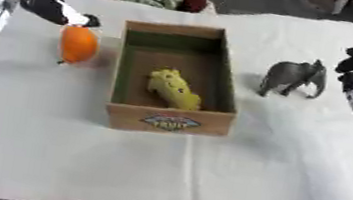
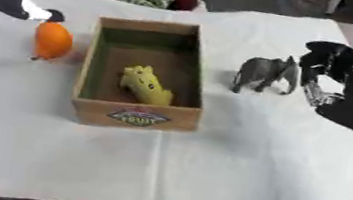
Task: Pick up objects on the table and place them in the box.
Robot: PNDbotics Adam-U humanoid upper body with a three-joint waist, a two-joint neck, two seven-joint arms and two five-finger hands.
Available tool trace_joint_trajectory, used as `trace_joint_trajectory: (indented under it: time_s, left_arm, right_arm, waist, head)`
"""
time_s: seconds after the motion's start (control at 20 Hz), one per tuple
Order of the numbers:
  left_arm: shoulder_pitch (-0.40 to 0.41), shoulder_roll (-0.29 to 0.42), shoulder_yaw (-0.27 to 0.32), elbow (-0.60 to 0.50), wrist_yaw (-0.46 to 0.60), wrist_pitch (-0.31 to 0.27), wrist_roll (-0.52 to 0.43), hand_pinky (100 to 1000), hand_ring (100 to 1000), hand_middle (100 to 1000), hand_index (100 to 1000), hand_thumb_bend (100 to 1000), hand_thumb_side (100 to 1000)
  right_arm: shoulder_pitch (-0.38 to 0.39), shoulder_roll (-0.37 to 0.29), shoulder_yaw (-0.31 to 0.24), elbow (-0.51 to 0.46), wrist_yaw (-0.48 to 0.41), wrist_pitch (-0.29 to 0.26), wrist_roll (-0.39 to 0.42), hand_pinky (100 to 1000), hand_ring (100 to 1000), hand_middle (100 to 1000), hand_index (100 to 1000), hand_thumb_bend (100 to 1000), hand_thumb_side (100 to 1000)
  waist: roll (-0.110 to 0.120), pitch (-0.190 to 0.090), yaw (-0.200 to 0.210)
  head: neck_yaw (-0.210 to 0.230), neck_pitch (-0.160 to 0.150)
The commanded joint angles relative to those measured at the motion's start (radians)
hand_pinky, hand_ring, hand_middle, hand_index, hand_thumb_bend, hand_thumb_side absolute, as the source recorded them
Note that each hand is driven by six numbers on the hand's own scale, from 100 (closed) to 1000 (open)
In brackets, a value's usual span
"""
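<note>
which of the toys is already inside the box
The yellow toy: it lies on the floor of the box. The orange one sits outside to the box's left, the grey elephant outside to its right.

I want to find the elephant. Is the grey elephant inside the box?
No, the grey elephant stands on the white table cover to the right of the box, outside its walls; only a yellow toy lies inside.

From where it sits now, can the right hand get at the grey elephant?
Probably yes. The right hand hangs just beside the elephant, which stands alone on bare cloth outside the box, with nothing between them.
</note>
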Motion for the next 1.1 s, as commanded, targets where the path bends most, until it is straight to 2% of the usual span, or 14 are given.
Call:
trace_joint_trajectory:
  time_s: [0.05,0.25,0.45,0.75,1.1]
  left_arm:
    - [-0.012,0.037,0.028,0.089,-0.043,0.017,0.023,723,635,621,762,745,245]
    - [-0.03,0.016,0.035,0.22,-0.071,0.009,0.038,720,634,621,761,756,251]
    - [-0.051,-0.006,0.036,0.297,-0.087,-0.005,0.048,718,631,622,760,761,249]
    - [-0.07,-0.032,0.023,0.353,-0.134,-0.017,0.04,712,625,618,755,792,278]
    - [-0.073,-0.044,0.01,0.406,-0.267,-0.009,-0.026,683,584,571,739,752,329]
  right_arm:
    - [-0.01,-0.02,-0.006,-0.013,-0.001,-0.001,-0.001,657,705,638,814,100,275]
    - [-0.013,-0.02,-0.003,-0.01,-0.002,-0.004,0.001,658,705,638,815,100,273]
    - [-0.017,-0.02,-0.002,-0.007,-0.003,-0.007,0.001,658,705,638,815,100,271]
    - [-0.02,-0.019,0.0,-0.004,-0.004,-0.01,0.002,658,706,638,815,100,269]
    - [-0.02,-0.02,-0.001,-0.002,-0.004,-0.011,0.003,658,705,638,814,100,270]
  waist:
    - [-0.003,-0.014,-0.001]
    - [-0.007,-0.011,-0.011]
    - [-0.01,-0.008,-0.02]
    - [-0.012,-0.003,-0.03]
    - [-0.009,-0.003,-0.034]
  head:
    - [-0.005,-0.01]
    - [-0.005,-0.01]
    - [-0.003,-0.01]
    - [-0.001,-0.009]
    - [-0.002,-0.009]
